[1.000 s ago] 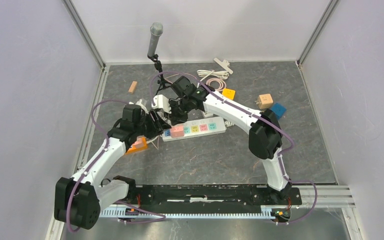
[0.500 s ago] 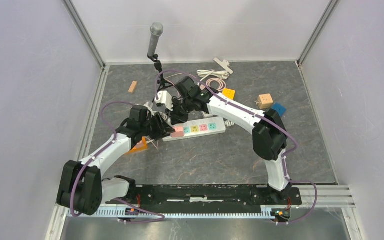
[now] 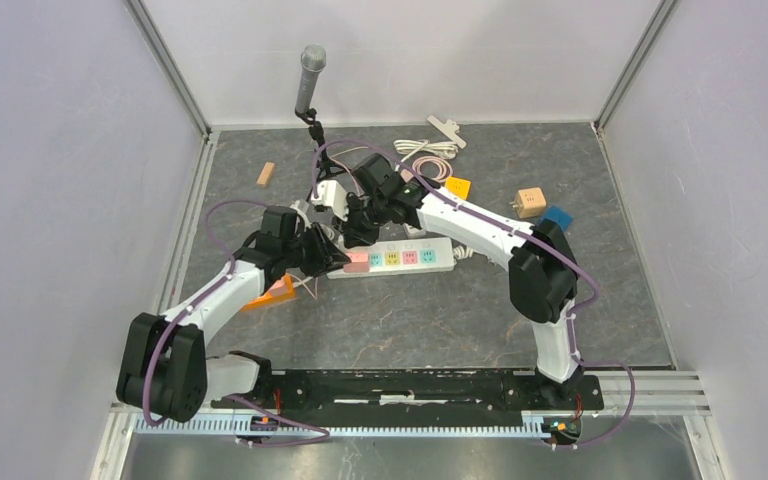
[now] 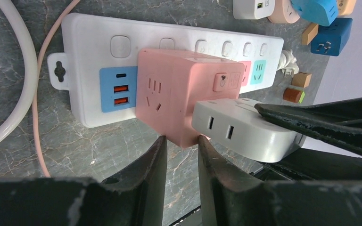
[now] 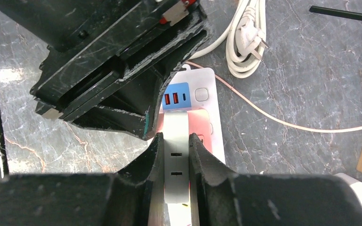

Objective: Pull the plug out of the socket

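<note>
A white power strip [image 3: 415, 256] lies mid-table, with a pink socket cube [image 4: 179, 94] plugged in beside its blue USB panel. A white plug [image 4: 240, 129] sticks out of the cube's side. My right gripper [image 5: 174, 141] is shut on that white plug [image 5: 175, 155], one finger on each flat face. My left gripper [image 4: 181, 141] comes from the strip's left end, and its two fingertips pinch the cube's near corner. In the top view the two grippers meet over the strip's left end, the left gripper [image 3: 335, 258] below the right gripper [image 3: 352, 232]. The plug is hidden there.
A microphone on a stand [image 3: 309, 75] rises behind the grippers. A coiled white cable [image 3: 425, 152], an orange tile [image 3: 457, 187], a tan cube [image 3: 530, 201] and a blue block [image 3: 558, 218] lie at the back right. A wooden block [image 3: 265, 173] lies back left. Panels enclose three sides.
My left arm has shifted only slightly at the strip's left end and its jaws have narrowed onto the pink cube. The right gripper stayed shut on the plug, shifting slightly.
</note>
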You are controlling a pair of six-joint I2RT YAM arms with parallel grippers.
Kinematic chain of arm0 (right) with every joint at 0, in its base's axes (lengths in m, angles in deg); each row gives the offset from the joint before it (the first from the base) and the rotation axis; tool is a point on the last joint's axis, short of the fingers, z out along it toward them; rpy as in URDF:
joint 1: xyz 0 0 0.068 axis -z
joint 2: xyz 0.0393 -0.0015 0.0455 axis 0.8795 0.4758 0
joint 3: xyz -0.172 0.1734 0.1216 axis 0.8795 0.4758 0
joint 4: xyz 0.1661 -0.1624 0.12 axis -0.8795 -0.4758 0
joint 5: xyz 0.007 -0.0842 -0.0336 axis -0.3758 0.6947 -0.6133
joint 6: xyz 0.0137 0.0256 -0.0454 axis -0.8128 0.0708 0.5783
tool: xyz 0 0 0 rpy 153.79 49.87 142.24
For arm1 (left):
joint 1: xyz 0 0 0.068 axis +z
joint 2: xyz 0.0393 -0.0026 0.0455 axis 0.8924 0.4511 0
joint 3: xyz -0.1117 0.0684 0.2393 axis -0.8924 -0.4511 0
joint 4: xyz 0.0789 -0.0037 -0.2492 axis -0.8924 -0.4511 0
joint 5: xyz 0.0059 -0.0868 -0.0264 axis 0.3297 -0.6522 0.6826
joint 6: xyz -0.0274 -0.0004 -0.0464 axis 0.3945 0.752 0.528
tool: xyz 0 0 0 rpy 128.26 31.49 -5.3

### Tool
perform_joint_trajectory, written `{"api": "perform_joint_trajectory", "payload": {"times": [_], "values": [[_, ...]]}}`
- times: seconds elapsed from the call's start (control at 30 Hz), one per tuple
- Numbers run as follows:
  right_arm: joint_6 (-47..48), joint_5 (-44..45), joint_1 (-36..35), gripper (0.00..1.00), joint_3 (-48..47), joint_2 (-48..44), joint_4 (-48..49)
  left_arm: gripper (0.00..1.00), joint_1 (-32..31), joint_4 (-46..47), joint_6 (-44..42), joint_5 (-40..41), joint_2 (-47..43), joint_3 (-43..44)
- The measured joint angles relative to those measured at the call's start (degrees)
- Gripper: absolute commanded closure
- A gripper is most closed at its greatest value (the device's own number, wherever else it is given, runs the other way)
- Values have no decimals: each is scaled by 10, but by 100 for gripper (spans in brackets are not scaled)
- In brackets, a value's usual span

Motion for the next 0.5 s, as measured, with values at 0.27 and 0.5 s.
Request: {"api": "perform_joint_trajectory", "payload": {"times": [0.27, 0.5], "values": [[20, 9, 0, 100, 82, -54, 61, 68, -2, -7, 0, -16, 26, 18], [25, 9, 1, 100, 99, -63, 78, 65, -3, -11, 0, -22, 42, 31]]}}
